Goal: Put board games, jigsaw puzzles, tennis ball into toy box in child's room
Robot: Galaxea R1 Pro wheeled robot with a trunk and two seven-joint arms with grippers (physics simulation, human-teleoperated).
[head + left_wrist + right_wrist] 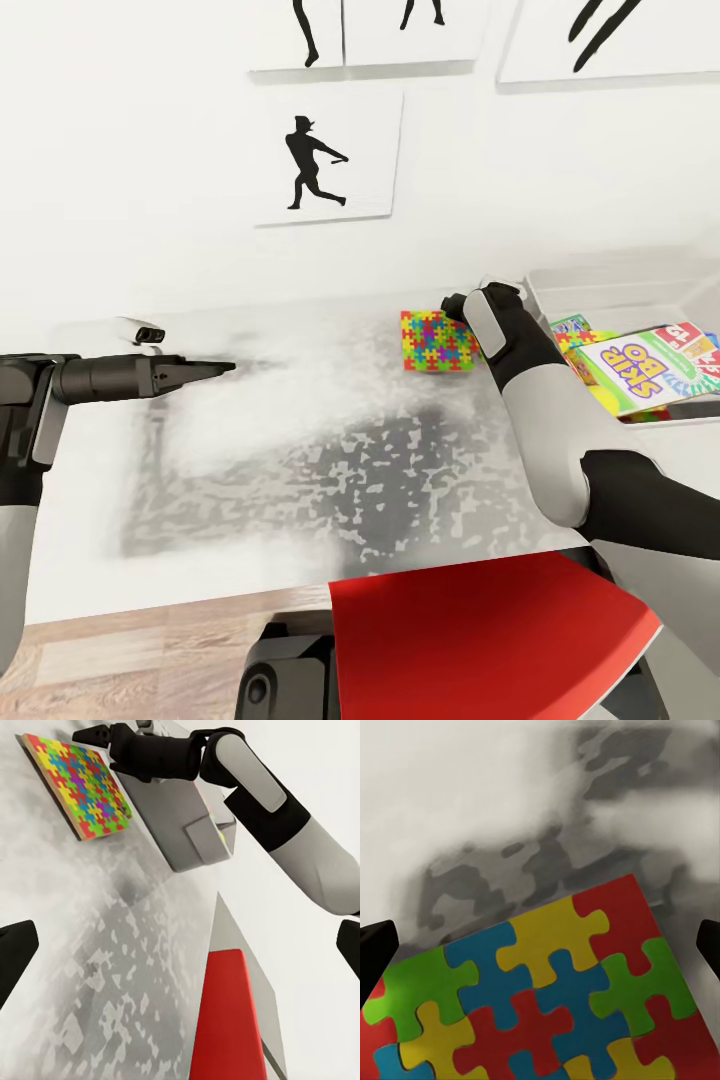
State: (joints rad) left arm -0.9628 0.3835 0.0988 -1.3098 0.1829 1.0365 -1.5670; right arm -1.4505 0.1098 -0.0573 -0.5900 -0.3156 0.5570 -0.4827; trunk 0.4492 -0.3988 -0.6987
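A: Now, where does the jigsaw puzzle [440, 341] lie?

B: Flat on the tabletop [300, 440], just beneath the right end effector [97, 733], whose fingers are spread apart above its edge, presumably to pinch it.

A: And beyond?

B: The toy box [620, 290] just past it holds the SKIP-BO game [640, 365]. The left end effector [215, 369] hovers well apart; its spread cannot be judged.

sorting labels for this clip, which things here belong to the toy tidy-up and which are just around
Job:
- jigsaw puzzle lying on the table
- toy box, holding the SKIP-BO board game
- right claw, open over the puzzle

Just around:
- red chair
- silhouette posters
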